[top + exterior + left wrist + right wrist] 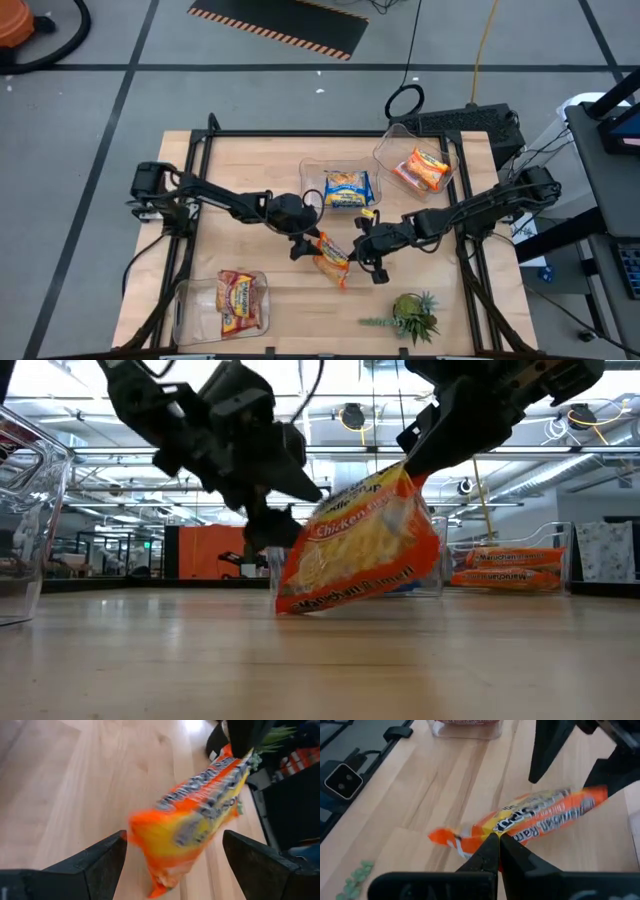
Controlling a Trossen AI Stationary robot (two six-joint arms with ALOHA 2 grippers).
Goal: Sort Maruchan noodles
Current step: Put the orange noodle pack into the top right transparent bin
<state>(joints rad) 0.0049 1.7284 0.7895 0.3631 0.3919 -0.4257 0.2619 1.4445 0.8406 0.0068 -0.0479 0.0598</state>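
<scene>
We see the right gripper [497,842] pinching one edge of the orange chicken ramen packet [332,258] so it stands tilted mid-table, seemingly a handover, the left gripper [172,860] spread wide around it, released.

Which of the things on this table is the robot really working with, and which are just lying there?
Part of the job:
- orange noodle packet, pinched by the right hand
- left hand, open beside it
- blue packet, in a clear bin
- orange packets, in a second bin
- red packets, in a third bin

Just lying about:
- green plant
</scene>
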